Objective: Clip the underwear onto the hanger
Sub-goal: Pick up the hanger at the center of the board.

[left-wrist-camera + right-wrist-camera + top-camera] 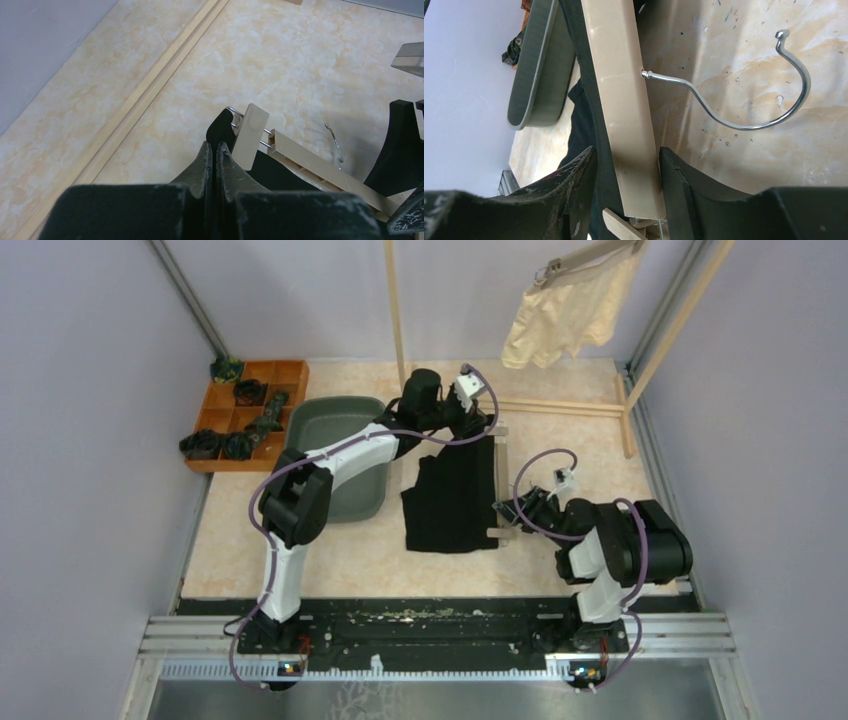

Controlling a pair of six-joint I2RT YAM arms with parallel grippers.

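Black boxer-short underwear of soft cloth [450,495] lies spread flat on the pale marbled table [350,550], its right edge along a beige clip hanger [619,75]. Nearest, the right end effector [626,152] straddles the hanger's bar at middling width; whether it actually presses the bar cannot be told. Farther off, the left end effector [215,147] is closed tight, pinching a black corner just beside the far clip [250,130]. Such cloth looks light and limp and would sag, so a waistband corner seems the right hold, while the stiff, smooth bar may slide unless braced. Farthest, cream-yellow boxer underwear [565,310] hangs at the back.
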